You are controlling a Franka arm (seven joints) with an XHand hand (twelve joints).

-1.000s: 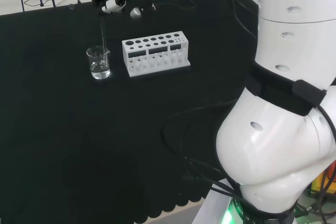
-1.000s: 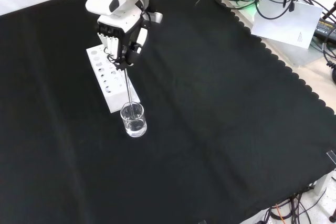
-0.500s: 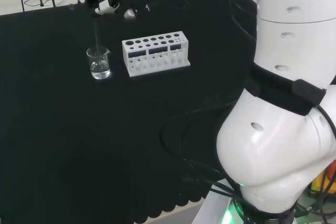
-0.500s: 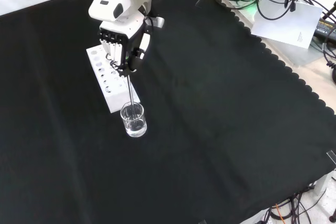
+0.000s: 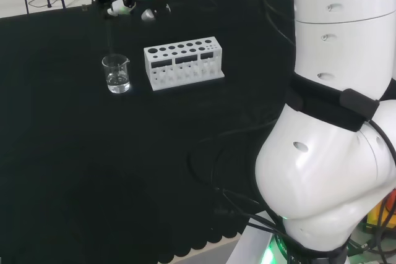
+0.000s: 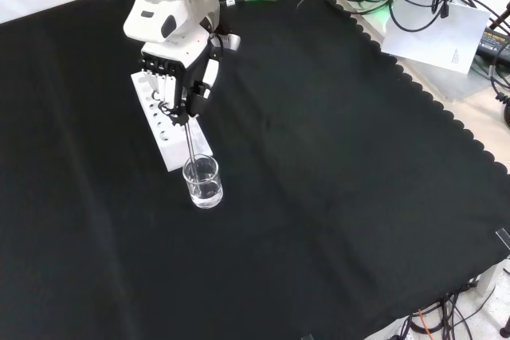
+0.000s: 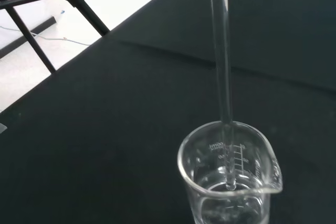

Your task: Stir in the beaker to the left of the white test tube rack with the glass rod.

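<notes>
Your hand (image 6: 182, 85) is gripping the glass rod (image 6: 192, 142), fingers curled round its top, above the beaker (image 6: 202, 181). From the front, the beaker is standing on the counter (image 6: 335, 165) just beside the near end of the white test tube rack (image 6: 163, 137). Your wrist view is adding detail: the rod's tip is dipping inside the beaker, over clear liquid.

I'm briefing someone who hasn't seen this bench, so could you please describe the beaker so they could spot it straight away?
In the head view, find the white test tube rack on the black cloth. Just left of it stands the beaker, small, clear, with some clear liquid. It is the vessel the glass rod dips into, held by the hand.
</notes>
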